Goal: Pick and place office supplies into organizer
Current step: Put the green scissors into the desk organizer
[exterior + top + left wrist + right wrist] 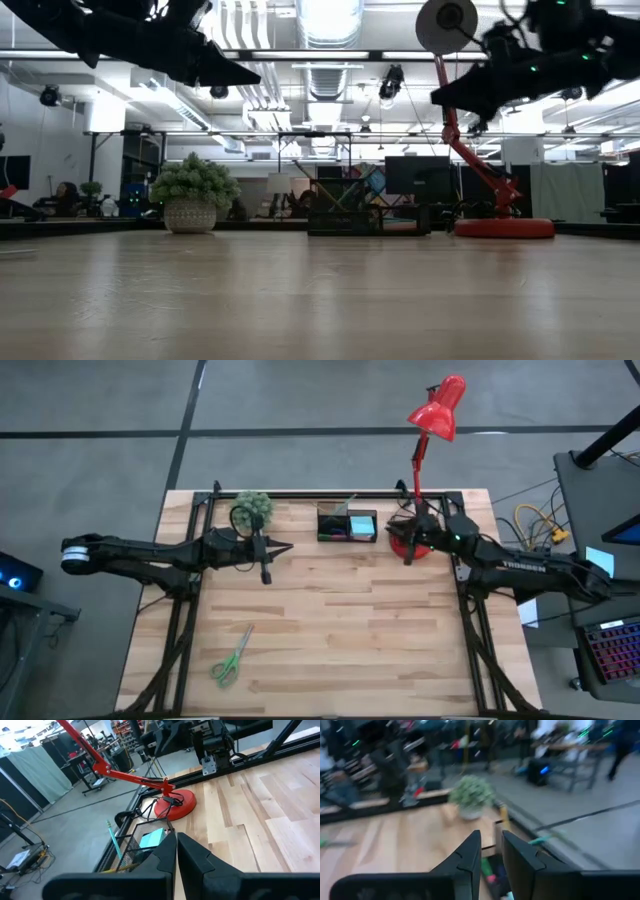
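Note:
The black organizer (347,523) stands at the table's far edge, between the plant and the lamp. It holds a light-blue sticky-note pad (151,839), a teal pen (114,837) and small pink pieces. The green-handled scissors (232,656) lie flat on the near left part of the table. My left gripper (283,549) hovers shut above the table, left of the organizer, pointing right; it also shows in its wrist view (175,851). My right gripper (394,533) hovers slightly open over the lamp base, pointing left at the organizer (492,865).
A small potted plant (253,508) stands left of the organizer. The red lamp's round base (412,545) sits to the organizer's right, and its head (438,407) reaches beyond the far edge. In the low view both arms hang high above the bare wood (320,300).

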